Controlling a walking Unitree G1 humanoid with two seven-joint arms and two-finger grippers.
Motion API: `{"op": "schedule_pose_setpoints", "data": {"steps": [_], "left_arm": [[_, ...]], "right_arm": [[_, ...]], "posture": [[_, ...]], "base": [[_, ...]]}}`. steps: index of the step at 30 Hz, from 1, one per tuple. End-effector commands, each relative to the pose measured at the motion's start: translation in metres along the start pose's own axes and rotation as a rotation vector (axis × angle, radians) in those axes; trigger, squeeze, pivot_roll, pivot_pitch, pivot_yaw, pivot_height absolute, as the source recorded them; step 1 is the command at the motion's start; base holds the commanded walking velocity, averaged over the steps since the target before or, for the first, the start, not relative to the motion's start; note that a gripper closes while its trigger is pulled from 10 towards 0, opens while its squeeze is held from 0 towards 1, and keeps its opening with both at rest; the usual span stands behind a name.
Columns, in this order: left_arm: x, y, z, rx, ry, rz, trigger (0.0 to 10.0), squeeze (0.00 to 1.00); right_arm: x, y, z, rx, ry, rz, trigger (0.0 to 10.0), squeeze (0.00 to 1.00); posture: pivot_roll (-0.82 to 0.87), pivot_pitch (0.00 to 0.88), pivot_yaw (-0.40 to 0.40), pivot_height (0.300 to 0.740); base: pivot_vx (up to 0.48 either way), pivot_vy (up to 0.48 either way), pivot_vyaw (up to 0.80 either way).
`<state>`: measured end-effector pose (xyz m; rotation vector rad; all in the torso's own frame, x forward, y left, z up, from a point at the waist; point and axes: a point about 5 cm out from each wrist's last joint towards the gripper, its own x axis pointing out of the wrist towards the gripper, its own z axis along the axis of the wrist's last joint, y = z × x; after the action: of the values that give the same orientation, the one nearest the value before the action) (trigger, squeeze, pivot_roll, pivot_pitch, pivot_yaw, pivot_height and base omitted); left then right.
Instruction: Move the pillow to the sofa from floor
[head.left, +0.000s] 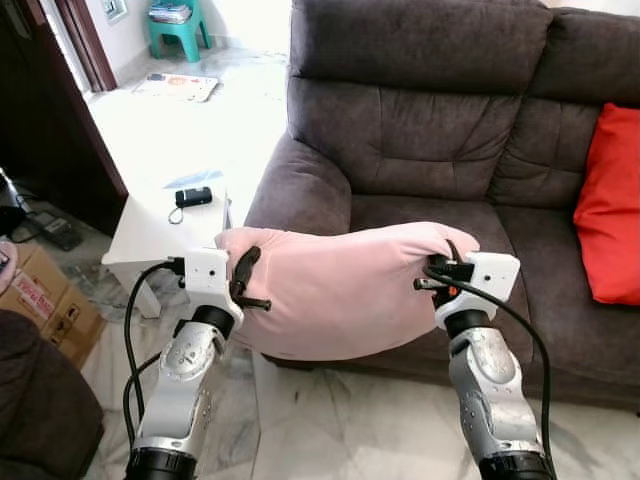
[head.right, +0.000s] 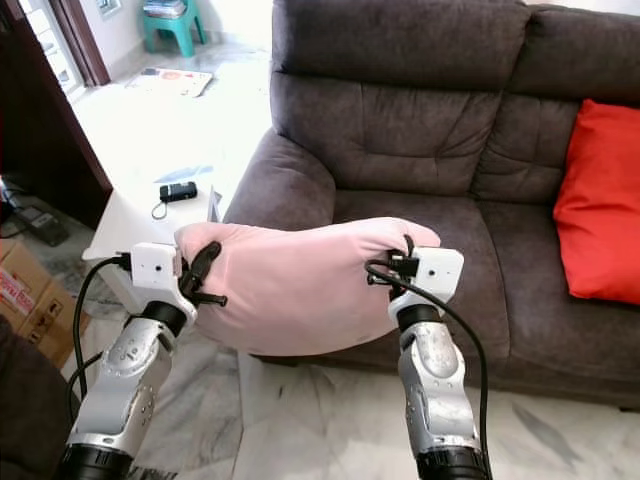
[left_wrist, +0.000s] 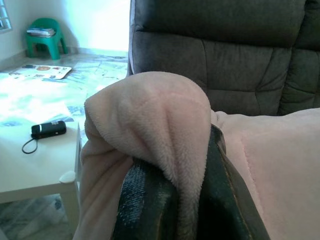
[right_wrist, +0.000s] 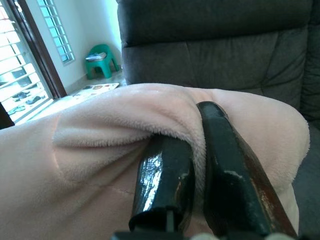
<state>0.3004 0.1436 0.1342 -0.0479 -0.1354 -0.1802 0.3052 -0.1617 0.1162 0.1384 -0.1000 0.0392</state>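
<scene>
A soft pink pillow (head.left: 340, 285) hangs in the air between my two arms, just in front of the dark grey sofa's (head.left: 430, 150) seat. My left gripper (head.left: 243, 275) is shut on the pillow's left corner, and in the left wrist view plush fabric (left_wrist: 165, 125) bunches over the black fingers (left_wrist: 150, 200). At the right corner my right gripper (head.left: 447, 265) is shut on a fold, which the right wrist view shows pinched between both fingers (right_wrist: 220, 165). The pillow's lower edge sags below the seat front.
A red cushion (head.left: 610, 205) leans at the sofa's right end. A low white table (head.left: 150, 240) with a small black device (head.left: 193, 196) stands left of the sofa arm. Cardboard boxes (head.left: 45, 300) sit at the left edge. A green stool (head.left: 178, 25) stands far back.
</scene>
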Motion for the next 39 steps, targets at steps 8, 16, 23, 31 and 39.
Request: {"op": "schedule_pose_setpoints", "data": {"steps": [8,16,23,31,39], "left_arm": [[-0.0016,0.0149,0.0009,0.057,0.003,0.06,10.0,0.0],[-0.0015,0.015,0.0009,0.055,0.003,0.062,10.0,0.0],[-0.0009,0.0145,0.0018,0.048,-0.004,0.057,10.0,0.0],[-0.0003,0.0167,0.0028,0.048,-0.007,0.062,10.0,0.0],[0.0002,0.0193,0.0068,0.053,-0.028,0.077,10.0,0.0]], "right_arm": [[0.0049,-0.012,0.018,0.011,-0.088,-0.061,10.0,0.0],[0.0049,-0.0119,0.0196,0.0,-0.104,-0.067,10.0,0.0],[0.0054,-0.0114,0.0196,0.001,-0.104,-0.065,10.0,0.0],[0.0061,-0.0111,0.0193,0.013,-0.103,-0.068,10.0,0.0],[0.0071,-0.0083,0.0198,0.011,-0.109,-0.057,10.0,0.0]], "posture": [[-0.01,0.066,-0.007,0.74],[-0.01,0.068,-0.006,0.74],[-0.01,0.068,-0.007,0.74],[-0.01,0.069,-0.006,0.74],[-0.01,0.063,-0.006,0.74]], "base": [[0.0,-0.195,-0.4],[0.0,-0.461,0.0],[0.0,-0.175,0.0],[0.0,0.0,0.0],[0.0,0.0,-0.58]]}}
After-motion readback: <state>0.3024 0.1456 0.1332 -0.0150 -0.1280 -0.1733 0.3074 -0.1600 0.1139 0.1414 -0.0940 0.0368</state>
